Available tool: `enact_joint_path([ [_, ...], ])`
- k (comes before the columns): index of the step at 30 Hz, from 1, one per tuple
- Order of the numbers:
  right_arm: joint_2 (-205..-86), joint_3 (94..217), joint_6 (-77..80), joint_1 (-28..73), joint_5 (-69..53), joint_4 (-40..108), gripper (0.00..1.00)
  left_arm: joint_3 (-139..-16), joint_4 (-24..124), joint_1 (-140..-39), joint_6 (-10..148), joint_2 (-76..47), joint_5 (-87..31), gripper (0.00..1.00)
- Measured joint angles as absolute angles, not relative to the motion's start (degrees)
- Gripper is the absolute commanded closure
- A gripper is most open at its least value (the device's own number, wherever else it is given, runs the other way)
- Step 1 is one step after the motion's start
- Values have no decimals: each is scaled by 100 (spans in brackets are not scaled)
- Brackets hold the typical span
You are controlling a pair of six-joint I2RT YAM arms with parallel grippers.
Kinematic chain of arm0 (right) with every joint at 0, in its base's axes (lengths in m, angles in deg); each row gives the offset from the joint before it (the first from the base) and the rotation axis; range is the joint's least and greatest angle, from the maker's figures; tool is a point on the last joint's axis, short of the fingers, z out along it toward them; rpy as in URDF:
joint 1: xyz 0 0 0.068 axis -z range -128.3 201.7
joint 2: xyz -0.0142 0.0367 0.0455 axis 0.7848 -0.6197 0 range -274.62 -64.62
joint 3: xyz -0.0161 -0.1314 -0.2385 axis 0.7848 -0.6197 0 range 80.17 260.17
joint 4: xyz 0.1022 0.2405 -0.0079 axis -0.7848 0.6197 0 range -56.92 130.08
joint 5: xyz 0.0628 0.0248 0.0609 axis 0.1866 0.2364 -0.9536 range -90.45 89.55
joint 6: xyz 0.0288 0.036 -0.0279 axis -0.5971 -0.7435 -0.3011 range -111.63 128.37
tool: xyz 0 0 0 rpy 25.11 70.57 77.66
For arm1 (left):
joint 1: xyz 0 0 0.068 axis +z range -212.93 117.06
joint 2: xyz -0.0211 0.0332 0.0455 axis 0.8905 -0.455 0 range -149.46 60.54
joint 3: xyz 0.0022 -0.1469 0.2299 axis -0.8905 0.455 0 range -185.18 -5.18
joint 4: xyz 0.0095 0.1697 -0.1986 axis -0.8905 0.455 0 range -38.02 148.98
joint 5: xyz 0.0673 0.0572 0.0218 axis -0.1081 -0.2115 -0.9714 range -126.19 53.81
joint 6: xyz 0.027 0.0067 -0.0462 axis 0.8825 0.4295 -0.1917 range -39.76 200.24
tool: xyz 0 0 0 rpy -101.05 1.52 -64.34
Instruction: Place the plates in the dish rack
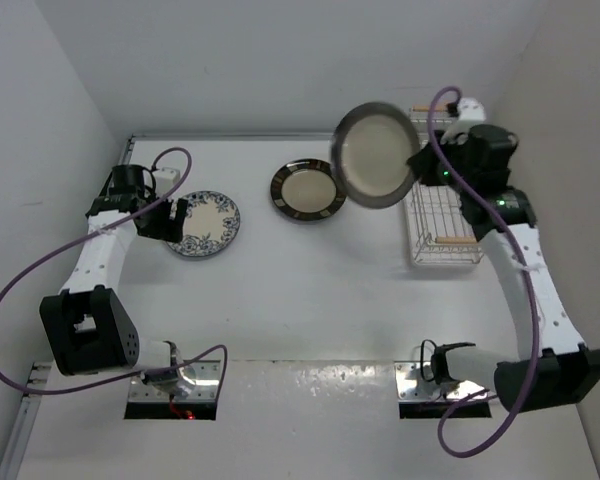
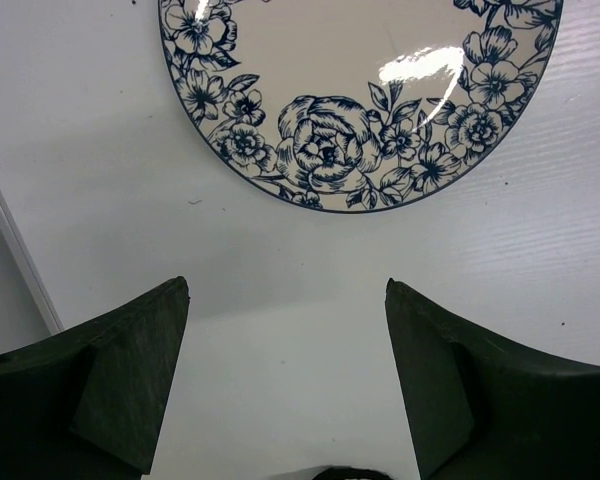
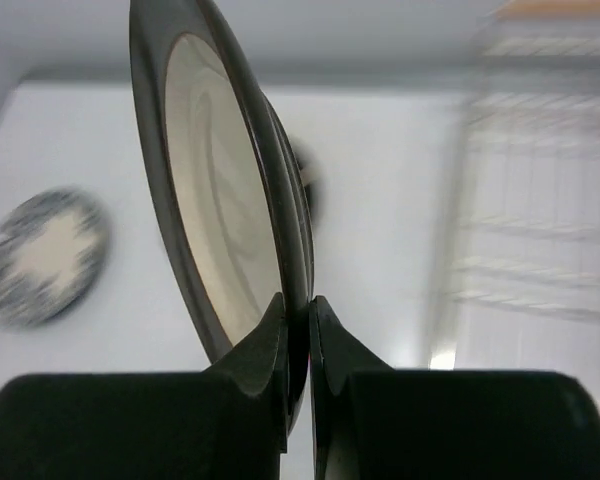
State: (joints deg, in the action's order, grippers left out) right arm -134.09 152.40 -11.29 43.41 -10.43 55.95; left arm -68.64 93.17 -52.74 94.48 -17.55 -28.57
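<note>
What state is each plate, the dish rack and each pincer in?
grey-rimmed plate: held in the air, on edge.
brown-rimmed plate: flat on the table.
blue floral plate: flat on the table.
dish rack: no plate seen inside.
left pincer: open, holding nothing.
right pincer: shut on the grey-rimmed plate.

Bare white counter [image 1: 310, 300] wide open up front, blue-floral white plate [image 2: 360, 90] just ahead of the spread jaws of the left gripper [image 2: 285, 300], brown-rimmed cream plate [image 1: 308, 189] flat mid-counter, raised grey-rimmed cream plate [image 1: 376, 154] just beside the white wire dish rack [image 1: 442, 225]

White arms [image 1: 100, 255], black joints [image 1: 85, 330], purple cables [image 1: 173, 151]
</note>
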Motion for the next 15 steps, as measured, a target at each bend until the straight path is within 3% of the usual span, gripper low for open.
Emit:
enact_joint_path([
  [9,-13337,16084,1347,5423,1763,5877,100,-7122,9352,-5272,9446,-2030,-2715,16],
  [15,-13842,15736,2272,5661,2522,5713,100,-7209,9380,-5272,9450,-2176,-2656,16],
])
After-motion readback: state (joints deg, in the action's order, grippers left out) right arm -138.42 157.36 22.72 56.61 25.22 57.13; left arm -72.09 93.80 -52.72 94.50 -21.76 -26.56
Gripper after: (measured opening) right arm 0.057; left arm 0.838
